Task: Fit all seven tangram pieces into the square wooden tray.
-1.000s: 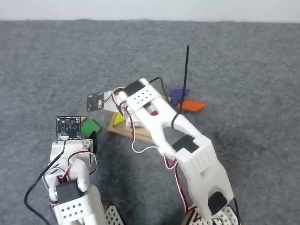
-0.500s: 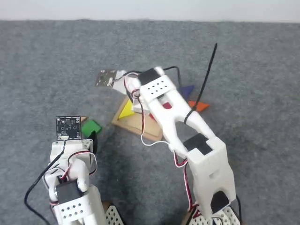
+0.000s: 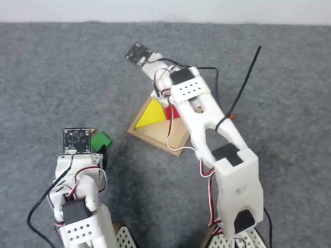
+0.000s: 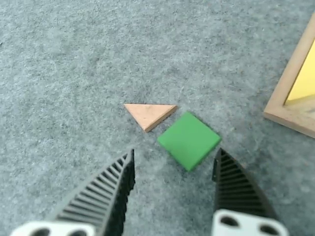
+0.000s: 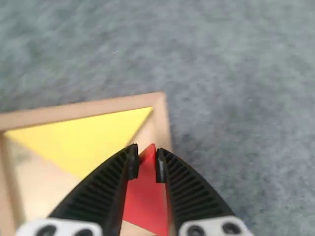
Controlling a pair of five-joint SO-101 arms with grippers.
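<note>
The right gripper had its jaws drawn almost together. The red piece was half hidden beneath them, and any pinch was unclear. Beside it, the yellow triangle lay in the wooden tray, which was cut off at the frame. The left gripper gaped wide, with the green square just ahead of its jaws and a tan triangle beyond. Grey carpet met a pale wall.

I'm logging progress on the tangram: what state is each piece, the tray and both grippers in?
wooden tray: partly filled.
yellow triangle: lying flat in the tray.
red piece: at the tray, pinched by the right gripper.
green square: flat on the carpet, outside the tray.
tan triangle: flat on the carpet, close beside the green square.
left gripper: open, over the green square.
right gripper: shut on the red piece.
</note>
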